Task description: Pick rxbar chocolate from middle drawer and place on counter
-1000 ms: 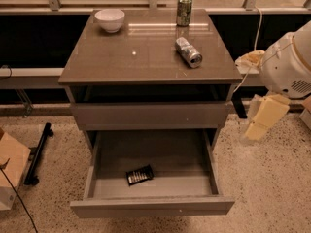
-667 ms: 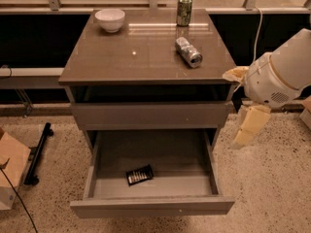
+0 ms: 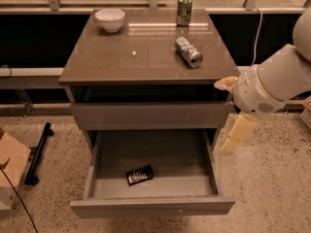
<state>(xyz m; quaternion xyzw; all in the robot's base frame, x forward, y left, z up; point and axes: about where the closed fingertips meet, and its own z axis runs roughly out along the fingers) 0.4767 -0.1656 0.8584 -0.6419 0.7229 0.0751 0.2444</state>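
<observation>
The gripper (image 3: 237, 132) is hanging just outside the right wall of the open middle drawer (image 3: 150, 205); it is fully open. The rxbar chocolate (image 3: 140, 174) is lying flat near the drawer's front. A bowl (image 3: 110, 19) and two cans are sitting on the desk (image 3: 131, 62) above.

We log the counter (image 3: 141, 62) carrying three things. White bowl (image 3: 110, 19) sits at its back-left corner. Green can (image 3: 184, 10) stands upright, well right of the bowl. Silver can (image 3: 189, 52) lies on its side, right of the bowl and nearer the front. Gripper (image 3: 233, 137) hangs far right of the bowl, above counter level.
</observation>
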